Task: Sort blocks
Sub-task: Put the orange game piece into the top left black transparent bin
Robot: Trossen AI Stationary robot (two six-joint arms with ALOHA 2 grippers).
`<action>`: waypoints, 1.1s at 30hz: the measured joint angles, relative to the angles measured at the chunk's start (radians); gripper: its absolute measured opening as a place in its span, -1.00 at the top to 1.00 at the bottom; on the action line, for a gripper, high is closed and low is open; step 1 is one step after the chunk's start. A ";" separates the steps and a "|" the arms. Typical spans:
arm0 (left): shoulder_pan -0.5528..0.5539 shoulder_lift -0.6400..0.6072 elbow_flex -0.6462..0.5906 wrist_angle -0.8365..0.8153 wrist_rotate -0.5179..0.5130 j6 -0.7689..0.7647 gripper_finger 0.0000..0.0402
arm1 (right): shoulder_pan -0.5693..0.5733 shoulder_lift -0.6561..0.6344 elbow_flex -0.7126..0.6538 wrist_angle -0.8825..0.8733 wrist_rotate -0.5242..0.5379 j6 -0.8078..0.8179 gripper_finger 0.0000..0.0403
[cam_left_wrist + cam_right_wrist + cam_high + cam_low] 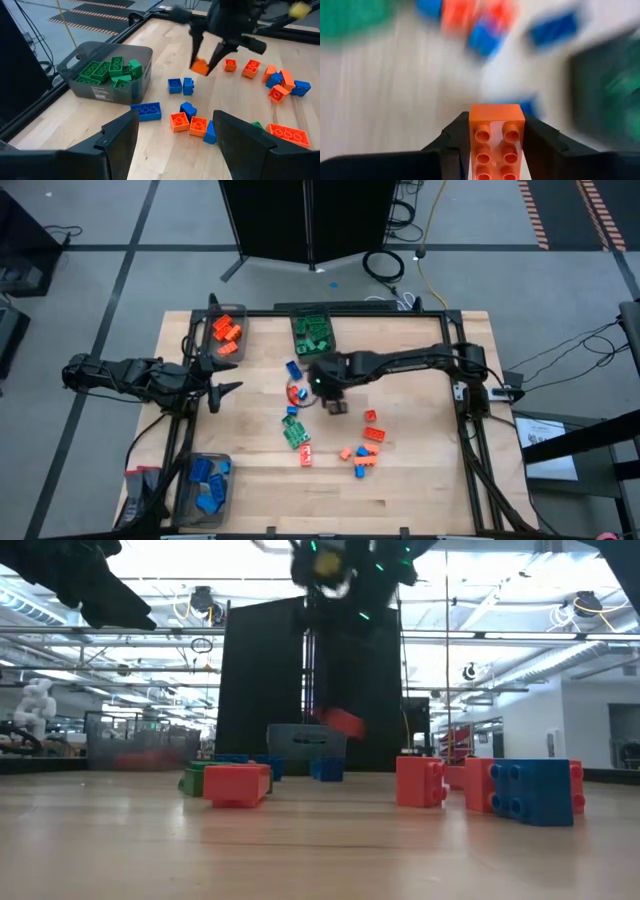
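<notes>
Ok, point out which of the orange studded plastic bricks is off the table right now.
The orange studded plastic brick clamped in the right gripper, hanging above the wooden table. Every other orange brick lies on the wood or in the dark translucent bin.

Robotics lab or industrial test hall: wooden tabletop (420, 480) on a black frame, grey concrete floor (100, 270) with striped hazard tape (540, 215), loose cables (385, 265), overhead trusses (520, 635) and strip lighting, black partition (300, 680).

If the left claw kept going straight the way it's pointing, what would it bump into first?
Probably the loose blocks just ahead of the open left gripper, likely the orange ones. Depth is hard to judge. Farther on, the right gripper holds an orange block in the air.
</notes>
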 joint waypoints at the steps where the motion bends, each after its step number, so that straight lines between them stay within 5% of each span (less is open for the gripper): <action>1: 0.000 0.000 0.000 0.000 0.000 0.000 -0.27 | -0.003 0.000 0.019 0.056 0.015 -0.012 0.40; 9: 0.000 0.000 0.000 0.001 -0.006 -0.001 -0.27 | -0.086 0.002 0.076 0.755 0.023 -0.041 0.40; 15: 0.000 0.000 0.000 0.023 -0.181 0.007 -0.27 | -0.133 0.003 0.076 1.095 -0.191 0.058 0.40; 19: 0.000 0.000 0.000 0.136 -0.264 0.109 -0.27 | -0.140 0.003 0.076 1.137 -0.209 0.100 0.40; 25: 0.000 0.023 0.000 0.409 -0.266 0.379 -0.27 | -0.134 0.010 0.076 1.192 -0.210 0.119 0.40; 33: 0.000 0.157 0.000 0.563 -0.261 0.538 -0.27 | -0.133 0.034 0.076 1.342 -0.213 0.148 0.40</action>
